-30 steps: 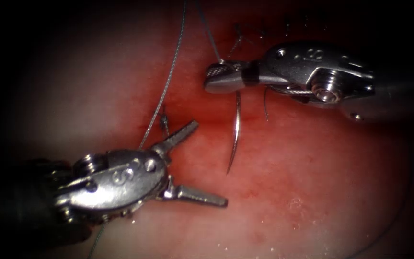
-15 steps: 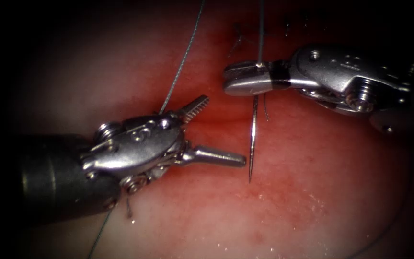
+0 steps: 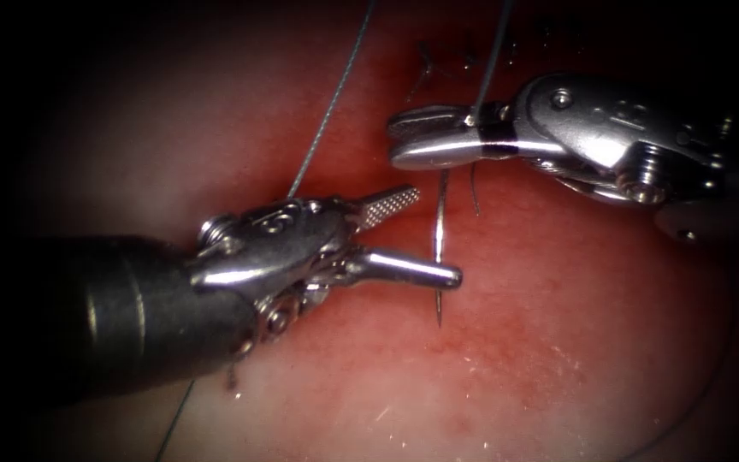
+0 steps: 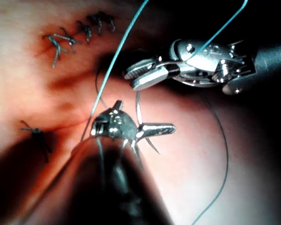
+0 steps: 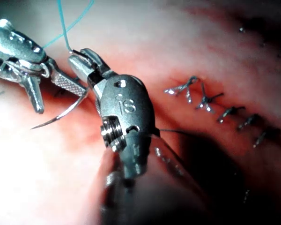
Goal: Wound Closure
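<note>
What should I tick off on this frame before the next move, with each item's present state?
1. Right end effector grips the needle at its thread end: ok.
2. Needle free of the tissue, tip hanging above it: ok.
3. Left end effector open, jaws either side of the needle's lower shaft, holding nothing: ok.
4. Thread clear of the left jaws: cannot tell; it passes close behind them.
5. Earlier stitches with cut ends undisturbed: ok.
</note>
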Robot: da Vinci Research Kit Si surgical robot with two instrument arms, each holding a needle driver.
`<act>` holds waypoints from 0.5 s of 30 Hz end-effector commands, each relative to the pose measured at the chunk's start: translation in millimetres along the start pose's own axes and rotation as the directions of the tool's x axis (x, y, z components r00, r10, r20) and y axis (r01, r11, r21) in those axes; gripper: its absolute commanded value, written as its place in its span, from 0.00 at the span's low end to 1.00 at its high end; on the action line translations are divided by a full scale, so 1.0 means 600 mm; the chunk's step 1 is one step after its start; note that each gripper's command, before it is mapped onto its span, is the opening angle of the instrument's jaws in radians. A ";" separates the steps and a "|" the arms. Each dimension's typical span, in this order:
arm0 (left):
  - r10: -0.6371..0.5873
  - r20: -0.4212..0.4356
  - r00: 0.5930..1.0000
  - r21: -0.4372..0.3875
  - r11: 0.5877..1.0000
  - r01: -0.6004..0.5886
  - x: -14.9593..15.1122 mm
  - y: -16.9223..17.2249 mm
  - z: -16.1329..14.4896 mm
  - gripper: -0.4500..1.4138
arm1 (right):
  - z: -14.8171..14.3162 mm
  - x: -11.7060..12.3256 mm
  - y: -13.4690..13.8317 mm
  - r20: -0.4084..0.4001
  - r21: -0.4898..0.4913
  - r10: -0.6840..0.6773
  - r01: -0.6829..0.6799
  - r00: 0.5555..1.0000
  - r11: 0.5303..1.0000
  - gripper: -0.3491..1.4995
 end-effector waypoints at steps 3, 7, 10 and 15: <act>-0.025 -0.009 1.000 -0.038 0.999 0.025 -0.0002 -0.0003 0.0010 0.72 | 0.0025 -0.0010 -0.0007 -0.010 0.009 -0.005 0.005 1.000 1.000 0.00; -0.024 -0.010 1.000 -0.064 0.998 0.023 0.0000 -0.0005 0.0010 0.62 | 0.0035 -0.0012 -0.0012 -0.011 0.013 -0.009 0.009 1.000 1.000 0.00; -0.021 -0.012 1.000 -0.056 0.998 0.021 0.0001 -0.0008 0.0009 0.56 | 0.0039 -0.0011 -0.0012 -0.006 0.003 -0.019 0.019 1.000 1.000 0.00; -0.018 -0.005 1.000 -0.070 0.997 0.017 0.0002 -0.0018 0.0000 0.12 | 0.0040 -0.0010 -0.0014 0.000 -0.004 -0.019 0.019 1.000 1.000 0.00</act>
